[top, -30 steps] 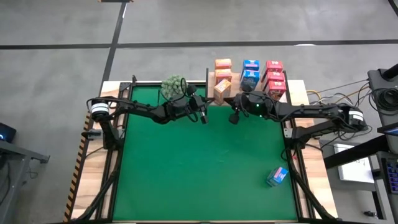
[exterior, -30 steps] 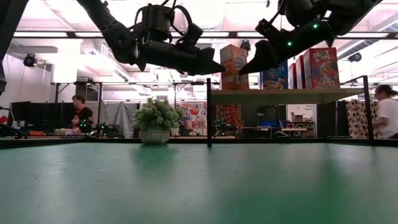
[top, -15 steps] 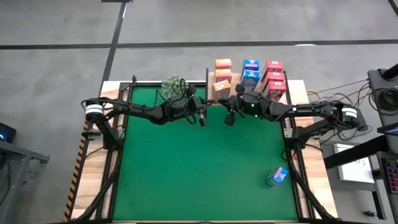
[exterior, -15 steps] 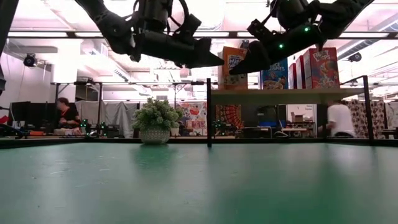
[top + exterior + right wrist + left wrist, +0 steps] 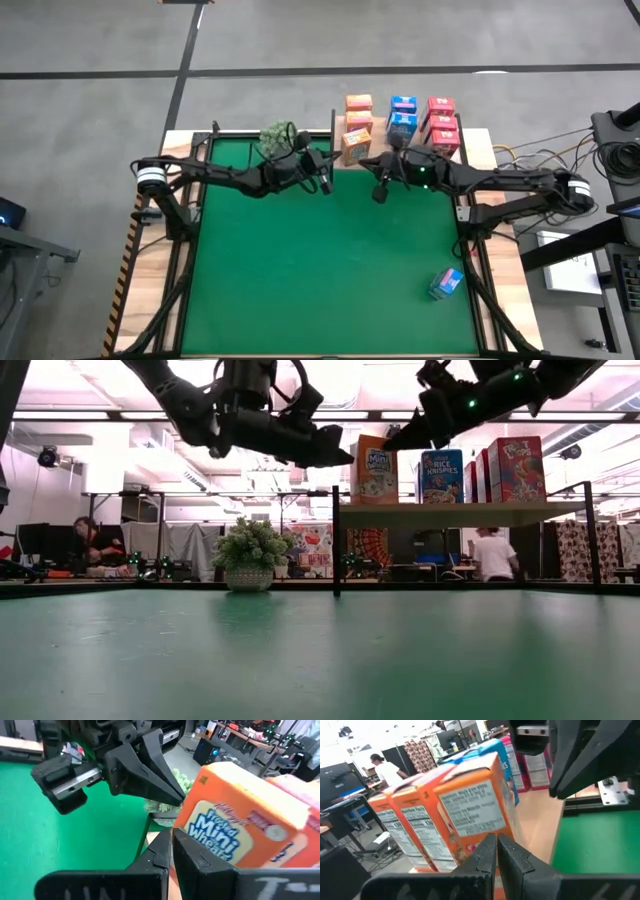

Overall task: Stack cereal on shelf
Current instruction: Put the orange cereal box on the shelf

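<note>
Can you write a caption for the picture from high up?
Both grippers, left and right, hover by the shelf of cereal; one blue box waits on the mat.

Left tool (image 5: pixel 497 851) closed, facing orange cereal box (image 5: pixel 470 815).

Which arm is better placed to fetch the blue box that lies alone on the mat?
Probably the right: the blue box lies on its side of the green mat. Both the right gripper and the left gripper hover near the shelf.
</note>
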